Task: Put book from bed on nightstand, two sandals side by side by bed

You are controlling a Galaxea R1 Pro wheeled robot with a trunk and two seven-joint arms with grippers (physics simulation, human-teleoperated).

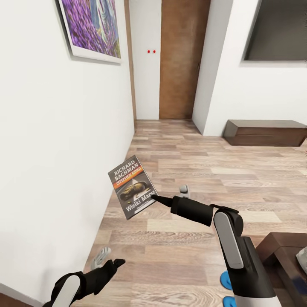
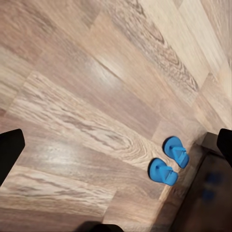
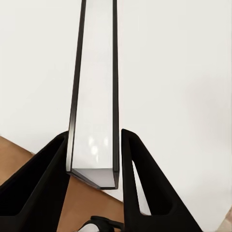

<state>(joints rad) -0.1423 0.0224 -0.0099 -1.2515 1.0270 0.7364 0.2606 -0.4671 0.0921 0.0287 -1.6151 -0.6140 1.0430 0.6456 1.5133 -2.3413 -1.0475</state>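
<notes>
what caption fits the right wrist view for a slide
Right gripper shut on the book, seen edge-on against the white wall.

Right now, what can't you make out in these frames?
- Book: back cover faces away in the head view; the right wrist view gives its page edge.
- Sandals: cut off by the right arm and the bottom edge in the head view; straps visible in the left wrist view.
- Dark furniture: blurred at the picture's corner in the left wrist view.

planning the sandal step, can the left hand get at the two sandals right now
Probably yes: the left hand is open and holds nothing, and the two sandals lie on bare floor below it, beside a dark wooden frame.
</notes>
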